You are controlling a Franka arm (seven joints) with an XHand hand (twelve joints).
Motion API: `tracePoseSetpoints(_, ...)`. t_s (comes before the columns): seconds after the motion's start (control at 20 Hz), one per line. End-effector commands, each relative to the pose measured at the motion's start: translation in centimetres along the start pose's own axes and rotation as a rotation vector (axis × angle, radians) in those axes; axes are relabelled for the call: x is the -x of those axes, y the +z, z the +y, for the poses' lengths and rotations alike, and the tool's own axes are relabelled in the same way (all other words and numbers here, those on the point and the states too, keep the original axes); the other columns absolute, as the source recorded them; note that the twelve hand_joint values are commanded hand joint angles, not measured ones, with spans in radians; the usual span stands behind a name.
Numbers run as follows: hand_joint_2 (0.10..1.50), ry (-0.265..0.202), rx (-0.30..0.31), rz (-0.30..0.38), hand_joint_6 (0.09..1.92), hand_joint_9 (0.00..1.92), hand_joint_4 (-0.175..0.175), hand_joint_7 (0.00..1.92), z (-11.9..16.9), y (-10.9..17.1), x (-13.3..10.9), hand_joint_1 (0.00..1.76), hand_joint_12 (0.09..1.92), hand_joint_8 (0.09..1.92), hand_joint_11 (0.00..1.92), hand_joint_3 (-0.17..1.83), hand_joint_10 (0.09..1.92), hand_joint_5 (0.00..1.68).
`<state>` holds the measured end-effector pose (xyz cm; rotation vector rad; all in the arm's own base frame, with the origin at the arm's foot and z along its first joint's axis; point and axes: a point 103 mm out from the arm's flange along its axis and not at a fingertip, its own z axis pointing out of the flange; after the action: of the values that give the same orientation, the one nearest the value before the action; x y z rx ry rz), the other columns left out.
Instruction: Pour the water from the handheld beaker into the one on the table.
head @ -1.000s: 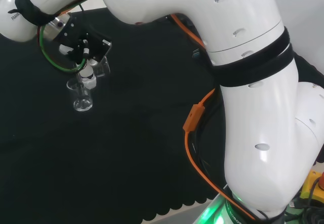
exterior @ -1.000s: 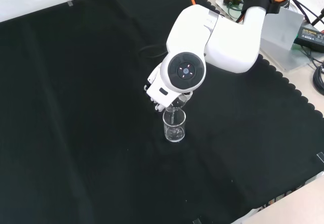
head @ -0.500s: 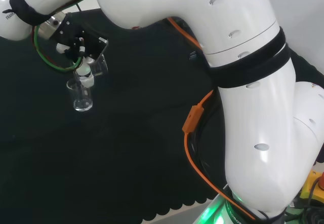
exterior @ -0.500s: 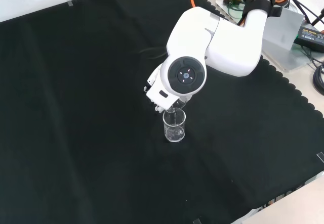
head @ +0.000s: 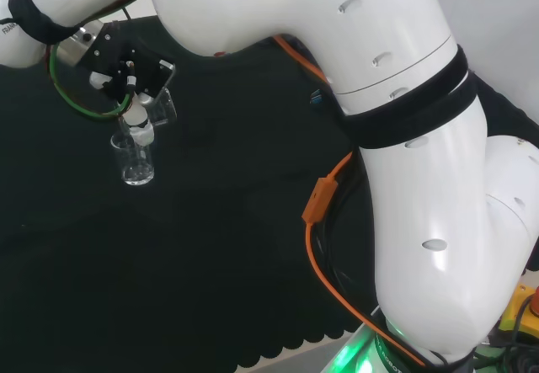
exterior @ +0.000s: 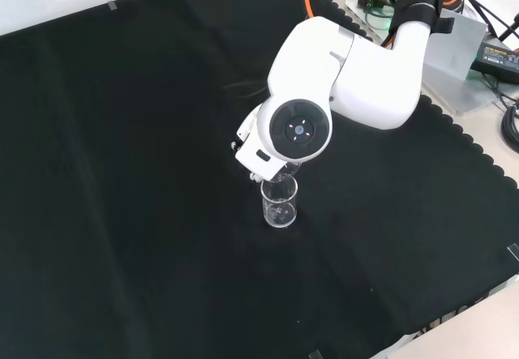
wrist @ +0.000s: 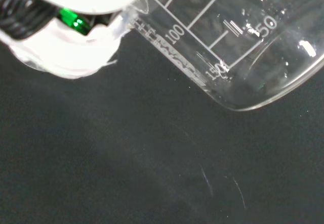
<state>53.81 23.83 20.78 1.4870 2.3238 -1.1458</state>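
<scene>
Black cloth: robot hand tilts handheld beaker over table beaker.

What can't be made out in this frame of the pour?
- Front view: the arm's capped link covers the hand and most of the held beaker.
- Head view: the held beaker is clear glass on black cloth; its water level is unreadable.
- Table beaker: contents too faint to judge.

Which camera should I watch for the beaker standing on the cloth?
The front view: the standing beaker is whole there, upright on the black cloth, just below the arm's round cap. The head view also shows it, smaller, with the hand and the tilted held beaker above its rim.
</scene>
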Motion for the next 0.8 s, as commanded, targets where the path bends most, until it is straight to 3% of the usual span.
tracePoseSetpoints(0.05, 0.65, 0.000, -0.008, -0.008, 0.54, 1.72, 0.034, 1.85, -0.06, -0.07, -0.15, 1.17, 0.72, 0.09, 1.42, 0.63, 0.09, 1.34)
tracePoseSetpoints(0.8, 0.65, -0.004, 0.018, 0.041, 0.55, 1.72, 0.034, 1.85, -0.60, 0.18, 0.47, 1.17, 0.72, 0.09, 1.42, 0.63, 0.09, 1.34)
